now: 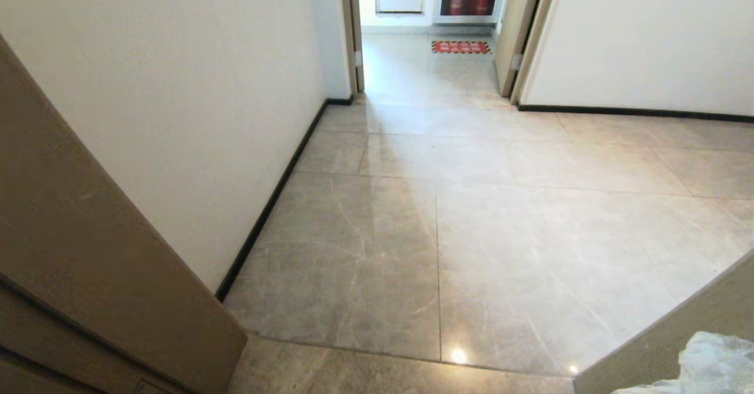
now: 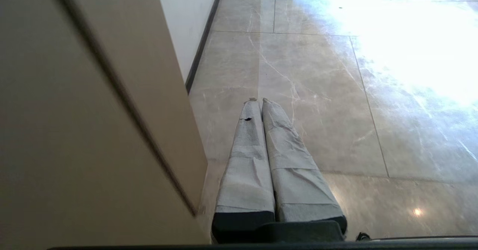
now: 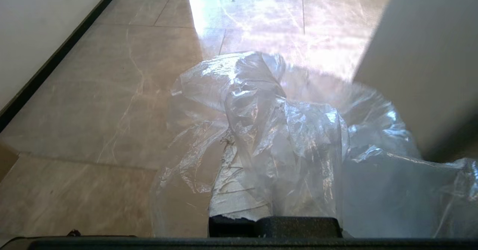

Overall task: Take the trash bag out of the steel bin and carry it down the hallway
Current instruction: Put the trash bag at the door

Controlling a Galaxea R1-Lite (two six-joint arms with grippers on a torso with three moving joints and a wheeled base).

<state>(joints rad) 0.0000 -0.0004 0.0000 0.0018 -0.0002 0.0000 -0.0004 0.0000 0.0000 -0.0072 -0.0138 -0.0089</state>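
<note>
The right end effector [image 3: 261, 145] is clenched on the trash bag [image 3: 276, 130], whose crinkled clear plastic drapes over its fingers and pokes into the near right corner of the head view (beside a tan door frame [image 1: 665, 335]). The left end effector [image 2: 260, 100] is clenched on nothing, low by a tan door [image 2: 93, 130]. The hallway [image 1: 471, 235] stretches ahead over glossy grey tiles.

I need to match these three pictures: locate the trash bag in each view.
Head view: the trash bag shows only at the lower right corner.
Left wrist view: not in it.
Right wrist view: crinkled over the right gripper, filling the middle.
Shared landmark: the black baseboard along the white wall.
</note>
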